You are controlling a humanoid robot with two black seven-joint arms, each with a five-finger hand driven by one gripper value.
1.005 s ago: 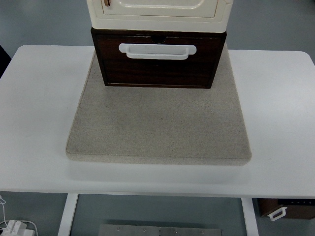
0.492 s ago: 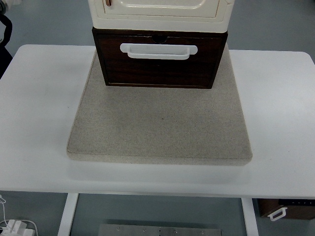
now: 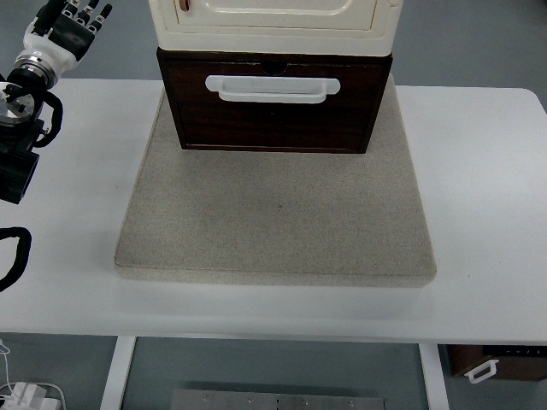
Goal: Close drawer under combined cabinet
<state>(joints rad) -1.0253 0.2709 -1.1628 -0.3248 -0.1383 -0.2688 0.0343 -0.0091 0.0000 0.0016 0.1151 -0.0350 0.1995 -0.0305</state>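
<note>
Your left hand (image 3: 68, 30) sits at the far left, off the counter's (image 3: 68, 171) far edge, well apart from the cabinet; its fingers (image 3: 85, 15) are loosely extended and it holds nothing; the dark wooden drawer (image 3: 273, 115) with the white handle (image 3: 272, 88) stands under the cream cabinet (image 3: 273, 21) at the far side of the grey mat (image 3: 273, 222), its front flush with its frame.
</note>
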